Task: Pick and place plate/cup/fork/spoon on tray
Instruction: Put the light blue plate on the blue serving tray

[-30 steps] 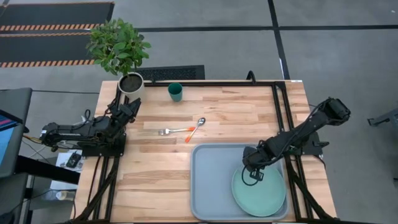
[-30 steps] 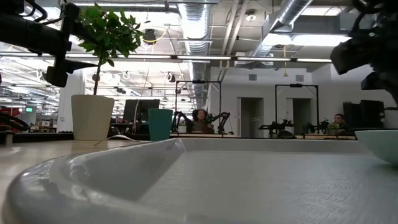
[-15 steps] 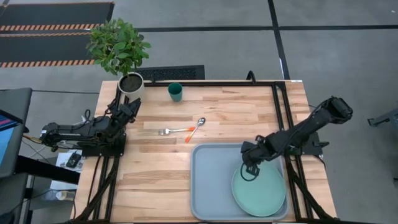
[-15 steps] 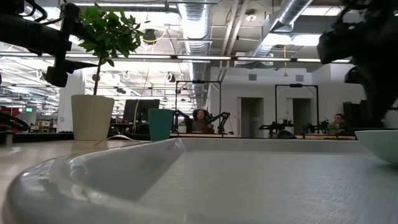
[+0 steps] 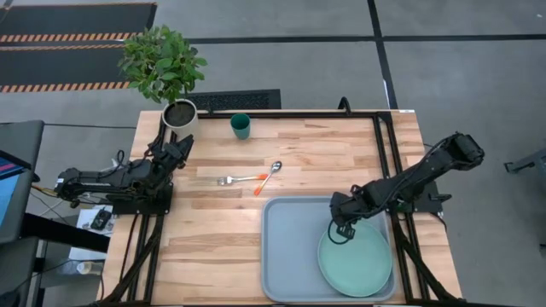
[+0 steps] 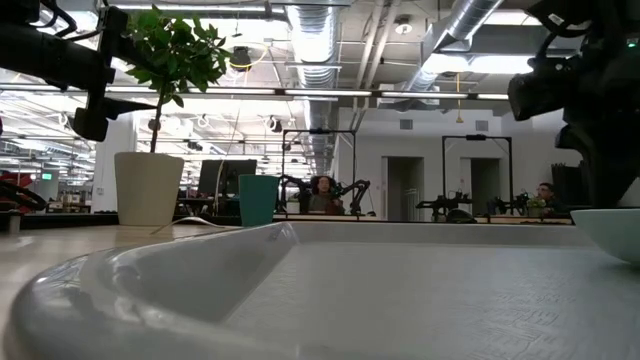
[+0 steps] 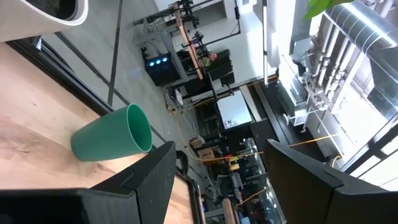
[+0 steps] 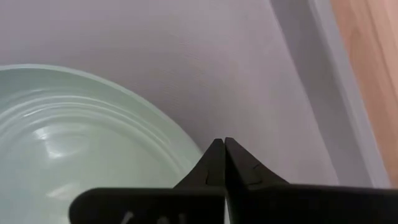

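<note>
The mint-green plate (image 5: 357, 260) lies flat in the right part of the grey-blue tray (image 5: 290, 247) at the table's near right. My right gripper (image 5: 340, 232) is shut and empty; in the right wrist view its tips (image 8: 222, 142) stand over the plate's far-left rim (image 8: 155, 118). The fork (image 5: 229, 180) and spoon (image 5: 270, 174) lie on the wood beyond the tray. The teal cup (image 5: 241, 126) stands near the far edge. My left gripper (image 5: 179, 147) waits open at the table's left, facing the cup (image 7: 112, 134).
A white pot with a leafy plant (image 5: 178, 112) stands at the far left corner, close to my left gripper. Bare wood lies between the tray and the left edge. In the low view the tray's rim (image 6: 150, 270) fills the foreground, and people sit far back in the room.
My right gripper has gone a little toward the table's left and far edges, from over the plate toward its far-left rim. The plate stays where it was on the tray.
</note>
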